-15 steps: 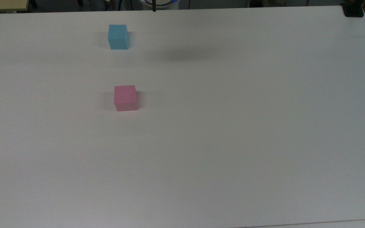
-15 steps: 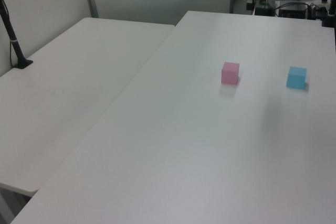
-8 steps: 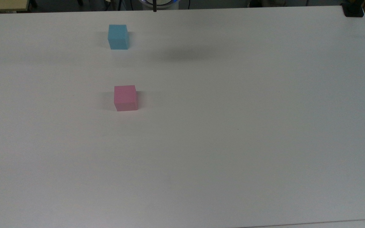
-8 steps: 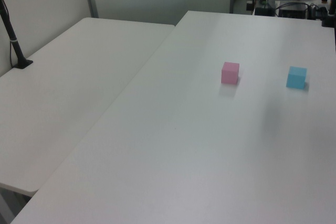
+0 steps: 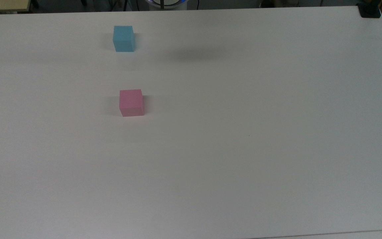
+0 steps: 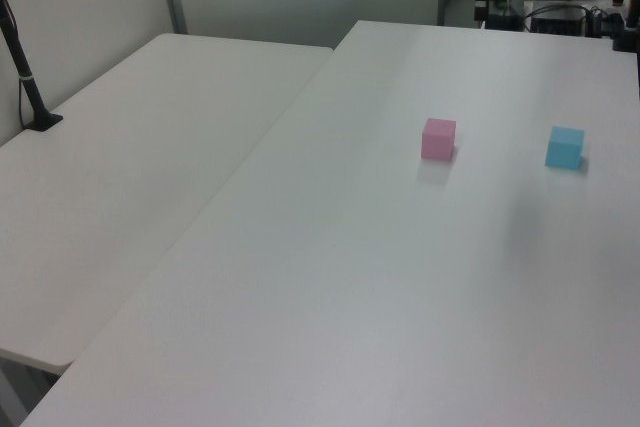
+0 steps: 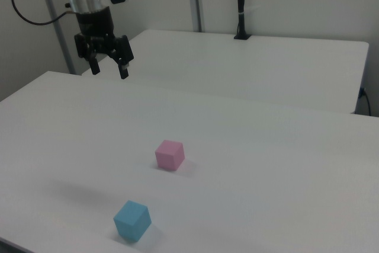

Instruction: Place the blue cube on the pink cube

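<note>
The blue cube (image 5: 123, 39) rests on the white table (image 5: 244, 149) near its far edge in the top view. The pink cube (image 5: 131, 103) sits closer to the middle, in line with it and about two cube widths apart. Both also appear in the left view, the pink cube (image 6: 438, 139) left of the blue cube (image 6: 565, 148). In the right view the blue cube (image 7: 132, 220) lies nearest, the pink cube (image 7: 170, 154) behind it. My gripper (image 7: 109, 68) hangs open high above the table at the right view's upper left, far from both cubes, holding nothing.
A second white table (image 6: 120, 167) adjoins on the left view's left, with a black post (image 6: 25, 77) clamped to it. A black clamp (image 5: 370, 11) sits at the top view's far right corner. The arm's soft shadow (image 5: 191, 54) falls right of the blue cube.
A thin dark tip at the top view's far edge has drawn back a little. Both cubes stay where they were.
</note>
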Motion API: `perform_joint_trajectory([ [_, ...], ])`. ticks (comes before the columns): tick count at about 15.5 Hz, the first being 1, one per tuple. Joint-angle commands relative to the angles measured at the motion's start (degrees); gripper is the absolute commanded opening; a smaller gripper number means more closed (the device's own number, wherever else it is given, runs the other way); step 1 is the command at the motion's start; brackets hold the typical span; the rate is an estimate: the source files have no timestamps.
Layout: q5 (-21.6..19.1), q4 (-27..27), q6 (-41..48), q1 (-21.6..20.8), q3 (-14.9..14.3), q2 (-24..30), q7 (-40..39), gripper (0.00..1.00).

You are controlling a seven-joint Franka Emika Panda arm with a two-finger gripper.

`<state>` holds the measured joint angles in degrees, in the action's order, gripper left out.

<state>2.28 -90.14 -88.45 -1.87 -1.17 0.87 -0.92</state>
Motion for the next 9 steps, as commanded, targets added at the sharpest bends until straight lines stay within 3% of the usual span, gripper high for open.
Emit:
perform_joint_trajectory([
  [1,-0.6,-8.2,0.4,-0.1,0.0,8.0,-1.1,1.00],
  [6,-0.6,-24.3,-2.0,-0.1,-0.1,23.6,-3.5,1.00],
  [9,-0.6,-29.4,-1.7,0.7,-0.2,29.5,-5.1,1.00],
])
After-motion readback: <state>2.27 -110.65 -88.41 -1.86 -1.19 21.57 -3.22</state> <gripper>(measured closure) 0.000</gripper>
